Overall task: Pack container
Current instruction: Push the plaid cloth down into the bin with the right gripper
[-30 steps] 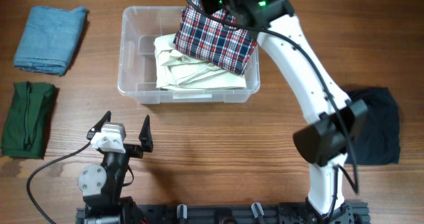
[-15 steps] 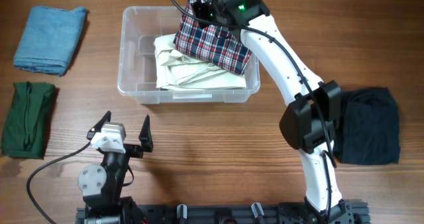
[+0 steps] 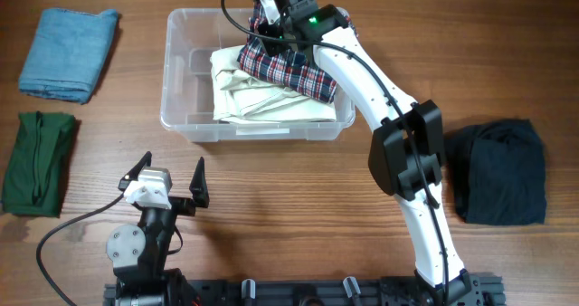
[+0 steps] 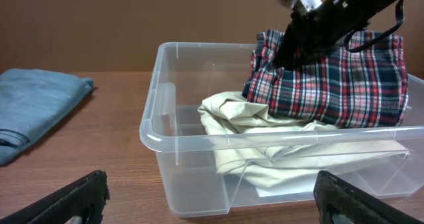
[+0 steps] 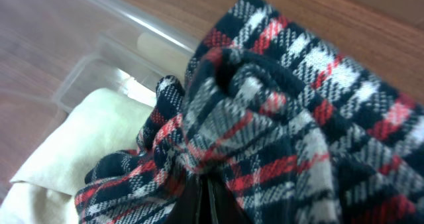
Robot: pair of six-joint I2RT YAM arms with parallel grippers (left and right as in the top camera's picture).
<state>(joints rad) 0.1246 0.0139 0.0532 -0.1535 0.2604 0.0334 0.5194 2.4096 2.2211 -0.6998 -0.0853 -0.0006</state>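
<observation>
Overhead, the container (image 3: 177, 116) sits upper centre; the right gripper (image 3: 270, 18) pinches the plaid cloth (image 3: 294, 66) above it — lower it flat onto the cream cloth (image 3: 258, 102), inside the rim, before letting go. Left gripper (image 3: 170, 172) gapes wide.

The overhead view is bright and evenly lit by soft light from above. The wooden table (image 3: 298, 206) shows only faint, soft-edged shadows near the left gripper (image 3: 172, 166). Detail is sharp, though the dark cloth (image 3: 502, 175) loses its folds in blackness. The rim of the clear container (image 3: 181, 125) carries pale glints.

The left wrist view is dimmer, with a dull brown background. The near fingers (image 4: 63, 201) at the bottom corners are blurred, and the right arm (image 4: 344, 12) reads as a dark shape.

The right wrist view is soft and out of focus, filled by plaid cloth (image 5: 278, 118), with the upper left washed out.
</observation>
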